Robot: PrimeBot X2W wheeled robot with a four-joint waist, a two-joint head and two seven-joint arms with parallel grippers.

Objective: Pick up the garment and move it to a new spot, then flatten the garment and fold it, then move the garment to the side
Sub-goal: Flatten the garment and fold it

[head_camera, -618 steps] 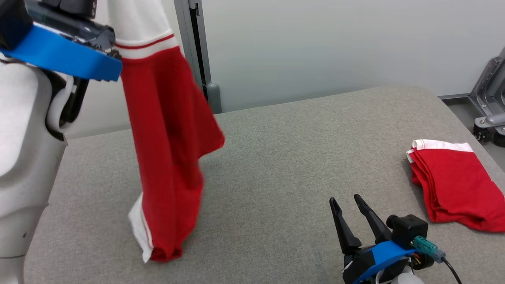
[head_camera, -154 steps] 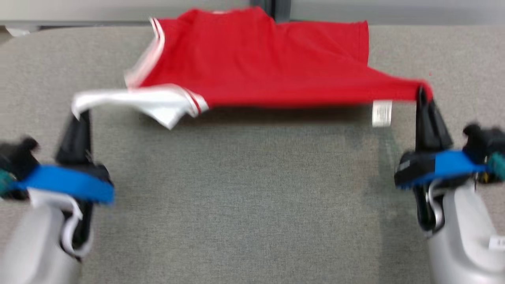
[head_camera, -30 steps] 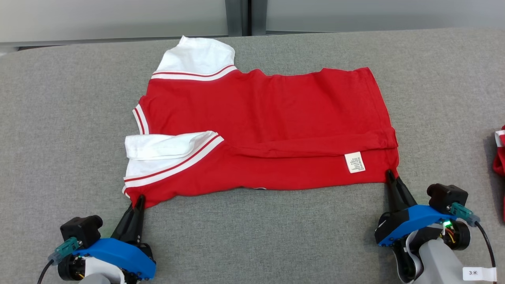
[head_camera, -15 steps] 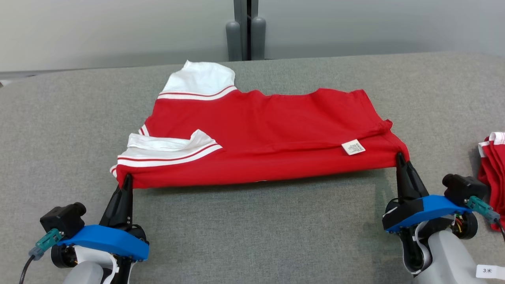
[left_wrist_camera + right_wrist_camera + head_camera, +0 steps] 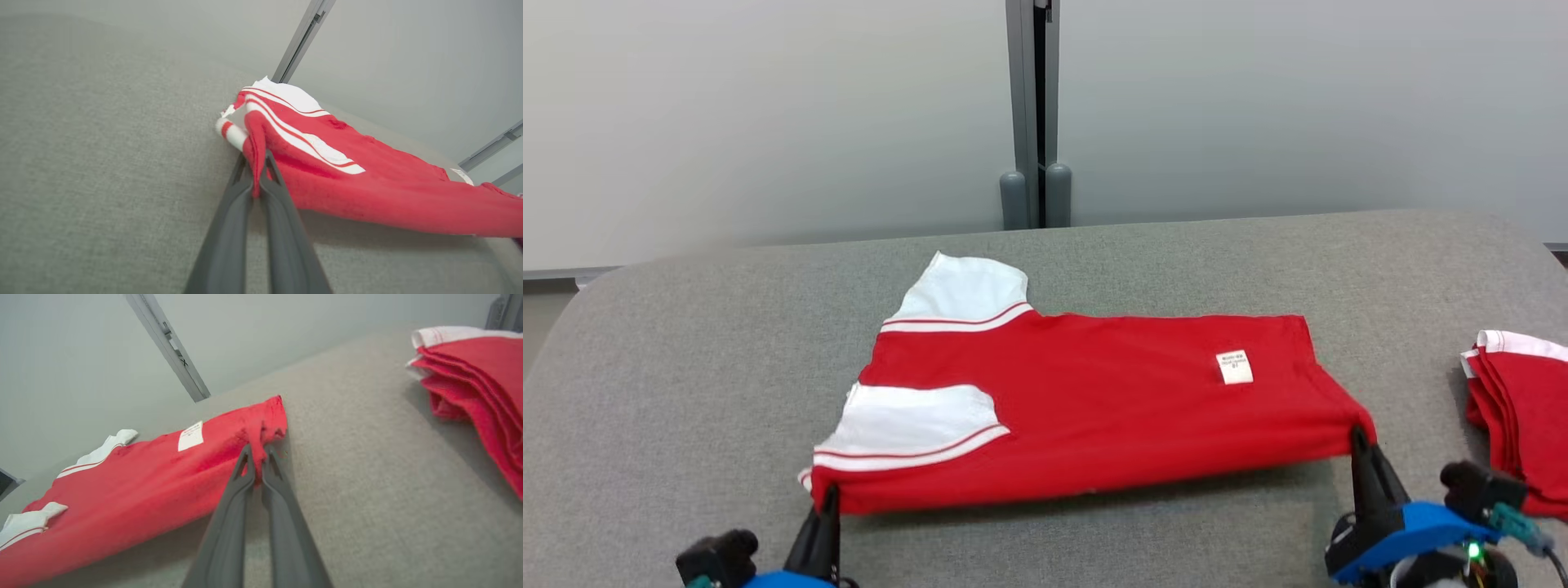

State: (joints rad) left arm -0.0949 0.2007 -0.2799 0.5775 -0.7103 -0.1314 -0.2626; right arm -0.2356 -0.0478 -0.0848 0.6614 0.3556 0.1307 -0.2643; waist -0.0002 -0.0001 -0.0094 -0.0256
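— Looking from my screen, I see first the big grey table [image 5: 686, 367], covered with cloth, and a pale wall [image 5: 768, 122] behind it.
— Where is the garment?
— The red garment [image 5: 1094, 408] lies in the middle of the table, spread wide from left to right. Its far part rests on the surface. Its near edge is lifted a little and pulled straight, with a shadow under it.
— And at the side?
— Near the right edge of the table I see a folded pile [image 5: 1519, 400] of red and white cloth, apart from the garment.
— How are the hands?
— The left gripper [image 5: 829, 495] is clamped on the near left corner of the garment. In the left wrist view the red cloth is pinched between the two dark fingers [image 5: 226, 237]. The right gripper [image 5: 1357, 438] is clamped on the near right corner in the same way, with cloth squeezed between its tips.
— Any small things?
— One white sleeve [image 5: 964, 294] with a red stripe points to the far side. A second sleeve [image 5: 907, 425], also white, lies on top of the red body near the left gripper. A small white label [image 5: 1234, 367] lies on the red cloth toward the right side; I cannot read it.
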